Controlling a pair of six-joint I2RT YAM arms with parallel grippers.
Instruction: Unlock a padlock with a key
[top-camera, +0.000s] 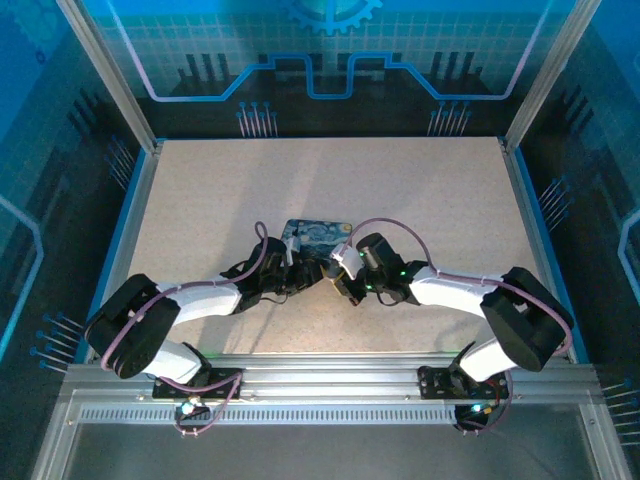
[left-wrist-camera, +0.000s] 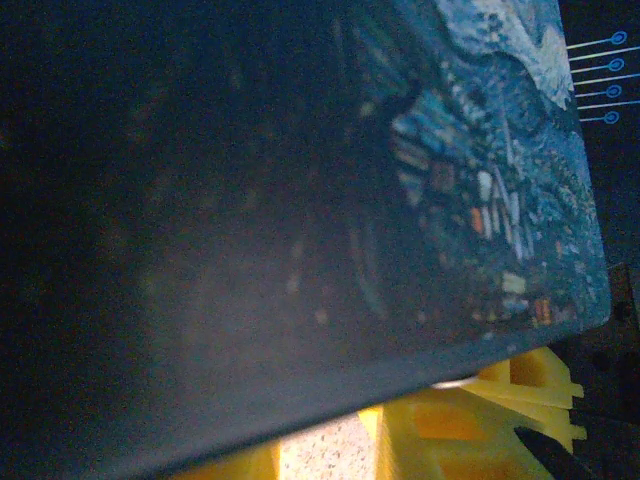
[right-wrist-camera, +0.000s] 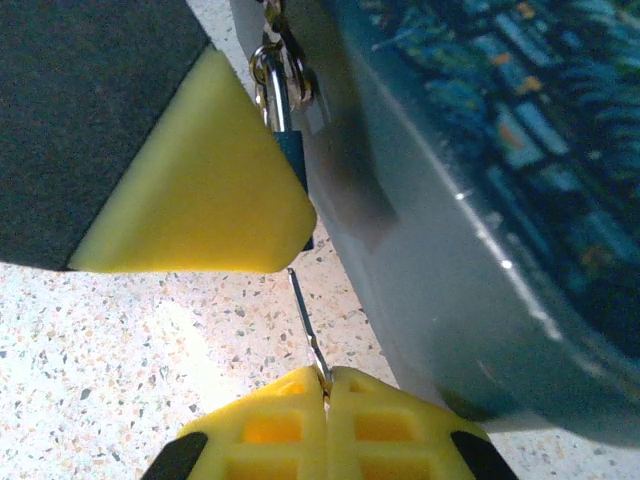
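Observation:
The padlock (right-wrist-camera: 291, 152), a silvery shackle over a small blue body, hangs at the side of the night-sky box (right-wrist-camera: 480, 190). A yellow finger (right-wrist-camera: 200, 180) of my left gripper (top-camera: 297, 277) lies flat against the padlock and hides most of its body; the other finger is hidden. My right gripper (right-wrist-camera: 327, 385) is shut on the key (right-wrist-camera: 306, 318), a thin metal sliver. The key points up, with its tip at the underside of the padlock. In the left wrist view the box (left-wrist-camera: 300, 200) covers my fingertips, and yellow fingers (left-wrist-camera: 450, 430) show below it.
Both arms meet at the middle of the speckled table (top-camera: 420, 200), just in front of the box (top-camera: 318, 236). The box wall stands close on the right of the key. Metal frame posts and blue panels ring the table.

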